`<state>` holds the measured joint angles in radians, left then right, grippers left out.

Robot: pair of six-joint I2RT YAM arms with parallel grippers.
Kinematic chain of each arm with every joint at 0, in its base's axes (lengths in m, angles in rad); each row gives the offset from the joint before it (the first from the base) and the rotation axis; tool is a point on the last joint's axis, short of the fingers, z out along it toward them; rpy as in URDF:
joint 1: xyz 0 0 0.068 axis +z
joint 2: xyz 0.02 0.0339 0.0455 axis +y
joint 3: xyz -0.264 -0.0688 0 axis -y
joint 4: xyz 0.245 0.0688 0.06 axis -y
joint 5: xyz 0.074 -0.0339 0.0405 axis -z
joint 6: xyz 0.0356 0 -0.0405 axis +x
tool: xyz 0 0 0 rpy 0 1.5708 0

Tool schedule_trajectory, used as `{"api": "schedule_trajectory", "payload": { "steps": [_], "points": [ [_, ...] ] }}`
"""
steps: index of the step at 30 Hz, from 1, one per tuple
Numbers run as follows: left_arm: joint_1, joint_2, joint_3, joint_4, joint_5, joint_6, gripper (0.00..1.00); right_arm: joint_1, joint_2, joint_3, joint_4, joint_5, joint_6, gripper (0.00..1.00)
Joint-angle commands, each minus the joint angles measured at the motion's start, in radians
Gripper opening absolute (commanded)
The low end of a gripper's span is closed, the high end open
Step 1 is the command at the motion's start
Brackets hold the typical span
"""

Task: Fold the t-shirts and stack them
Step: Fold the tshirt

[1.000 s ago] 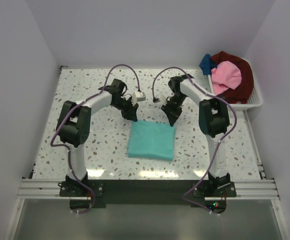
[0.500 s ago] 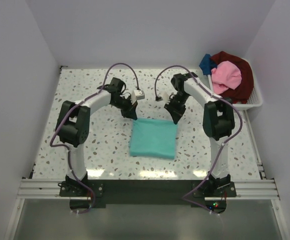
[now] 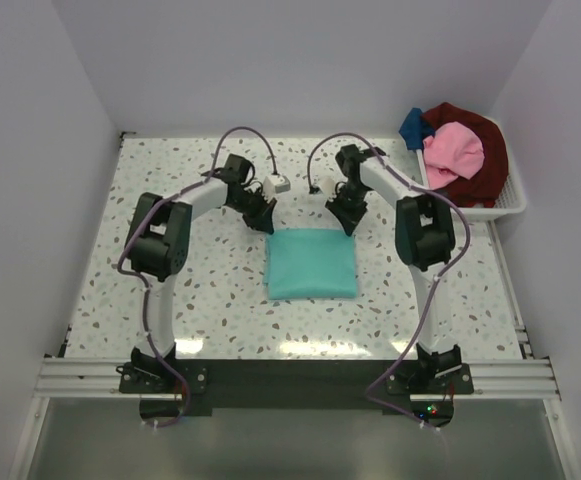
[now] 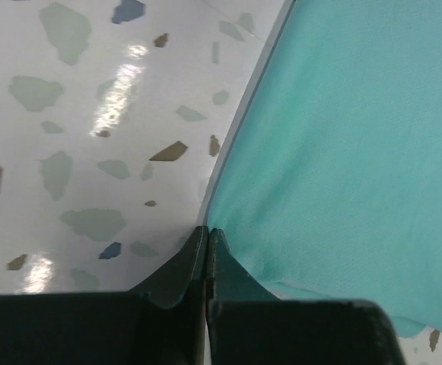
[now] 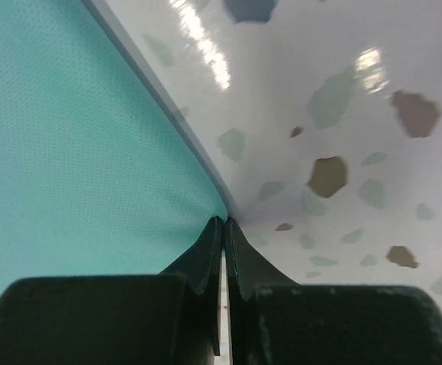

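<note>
at the far corners of the teal t-shirt (image 3: 311, 264), left and right jaws pinch its fabric.

Robot lab cell: plain white walls (image 3: 300, 60) box in a speckled table (image 3: 210, 300). Left arm (image 3: 156, 245) and right arm (image 3: 427, 232) bolted to near-edge aluminium rail (image 3: 290, 378).

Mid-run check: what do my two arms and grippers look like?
Both arms match. The left arm and right arm have white links with black joint housings, and each carries a looping purple cable. The left gripper and right gripper have matte black, tapered fingers. No markings show.
</note>
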<state>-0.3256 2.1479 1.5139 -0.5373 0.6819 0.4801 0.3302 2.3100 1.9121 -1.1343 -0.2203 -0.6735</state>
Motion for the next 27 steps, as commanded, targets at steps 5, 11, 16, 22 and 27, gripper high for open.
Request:
{"api": "schedule_trajectory", "payload": {
  "steps": [5, 11, 16, 22, 27],
  "points": [
    [0.080, 0.052, 0.112, 0.030, -0.090, -0.034, 0.13, -0.017, 0.068, 0.139, 0.113, 0.081, 0.109, 0.00],
    [0.109, -0.103, 0.102, 0.046, -0.013, -0.061, 0.62, -0.029, -0.088, 0.183, 0.034, -0.080, 0.213, 0.76],
    [0.097, -0.364, -0.082, 0.100, 0.054, -0.142, 1.00, -0.042, -0.329, -0.008, 0.074, -0.235, 0.317, 0.99],
    [-0.035, -0.543, -0.334, 0.230, 0.143, -0.404, 1.00, -0.042, -0.509, -0.286, 0.137, -0.597, 0.537, 0.99],
    [-0.154, -0.626, -0.670, 0.649, 0.266, -0.894, 1.00, -0.004, -0.604, -0.588, 0.381, -0.763, 0.800, 0.99]
  ]
}}
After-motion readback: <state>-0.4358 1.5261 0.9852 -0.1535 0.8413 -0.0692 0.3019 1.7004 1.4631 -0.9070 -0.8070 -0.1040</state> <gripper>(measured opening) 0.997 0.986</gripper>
